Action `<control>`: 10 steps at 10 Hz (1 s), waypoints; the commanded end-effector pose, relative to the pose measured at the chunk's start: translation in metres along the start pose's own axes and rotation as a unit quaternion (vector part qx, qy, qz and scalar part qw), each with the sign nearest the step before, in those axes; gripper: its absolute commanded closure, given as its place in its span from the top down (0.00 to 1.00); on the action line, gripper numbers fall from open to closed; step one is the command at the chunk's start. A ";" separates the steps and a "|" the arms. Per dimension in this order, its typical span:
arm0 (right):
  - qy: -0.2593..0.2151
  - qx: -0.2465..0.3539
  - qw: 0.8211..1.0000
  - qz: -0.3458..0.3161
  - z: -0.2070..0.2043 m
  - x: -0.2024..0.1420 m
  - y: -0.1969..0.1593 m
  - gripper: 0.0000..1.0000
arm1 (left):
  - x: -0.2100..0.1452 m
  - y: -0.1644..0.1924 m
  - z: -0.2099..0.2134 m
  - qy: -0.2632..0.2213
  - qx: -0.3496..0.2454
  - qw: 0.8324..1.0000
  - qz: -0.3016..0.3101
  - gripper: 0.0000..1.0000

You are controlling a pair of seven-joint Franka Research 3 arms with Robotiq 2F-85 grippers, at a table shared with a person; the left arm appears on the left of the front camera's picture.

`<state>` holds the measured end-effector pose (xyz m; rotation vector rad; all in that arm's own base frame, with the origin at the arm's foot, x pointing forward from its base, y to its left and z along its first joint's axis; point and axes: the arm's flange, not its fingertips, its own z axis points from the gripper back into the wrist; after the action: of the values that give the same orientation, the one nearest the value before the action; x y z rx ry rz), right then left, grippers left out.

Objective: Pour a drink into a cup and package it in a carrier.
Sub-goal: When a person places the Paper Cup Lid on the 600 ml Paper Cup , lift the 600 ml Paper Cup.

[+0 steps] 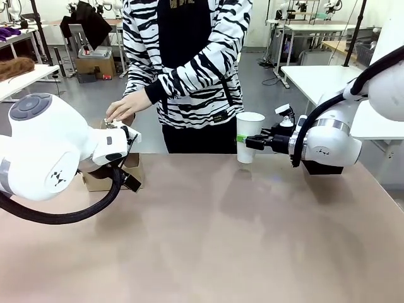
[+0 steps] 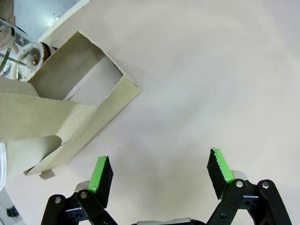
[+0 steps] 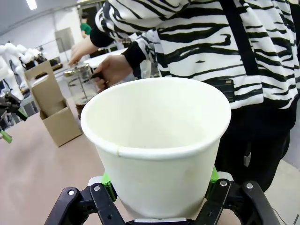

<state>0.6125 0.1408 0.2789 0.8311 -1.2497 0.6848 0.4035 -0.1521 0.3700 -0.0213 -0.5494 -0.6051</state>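
Cup (image 1: pixel 250 136): one, white paper, upright, long axis vertical with its open mouth up, near the far edge of the table (image 1: pixel 221 240), right of the middle. The right claw (image 1: pixel 247 140) is clamped on its lower wall. One brown carrier (image 1: pixel 95 182) stands far left (handle tab up). The left claw (image 2: pixel 160 168) hangs beside it, spread wide and empty. Behind the carrier, a person's hand (image 3: pixel 110 70) grips one glass press jug (image 3: pixel 79 86).

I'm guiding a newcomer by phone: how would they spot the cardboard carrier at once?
Start at the table and go toward its far edge on the robot's left. There stands the carrier, a low brown cardboard box with an upright handle tab; the jug beside it is clear glass.
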 end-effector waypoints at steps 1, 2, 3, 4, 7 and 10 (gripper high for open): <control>-0.002 0.000 1.000 -0.003 -0.001 0.002 0.001 0.80 | 0.000 0.000 0.000 -0.001 -0.001 1.000 0.000 1.00; -0.002 0.000 1.000 -0.003 -0.001 0.002 0.001 0.80 | 0.000 0.000 0.000 -0.001 -0.001 1.000 0.000 1.00; -0.002 0.000 1.000 -0.003 -0.001 0.002 0.001 0.80 | 0.000 0.000 0.000 -0.001 -0.001 1.000 0.000 1.00; -0.002 0.000 1.000 -0.003 -0.001 0.002 0.001 0.80 | 0.000 0.000 0.000 -0.001 -0.001 1.000 0.000 1.00; -0.002 0.000 1.000 -0.003 -0.001 0.002 0.001 0.80 | 0.000 0.000 0.000 -0.001 -0.001 1.000 0.000 1.00; -0.002 0.000 1.000 -0.003 -0.001 0.002 0.001 0.80 | 0.000 0.000 0.000 -0.001 -0.001 1.000 0.000 1.00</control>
<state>0.6125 0.1409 0.2789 0.8311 -1.2496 0.6848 0.4035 -0.1521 0.3700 -0.0213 -0.5494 -0.6051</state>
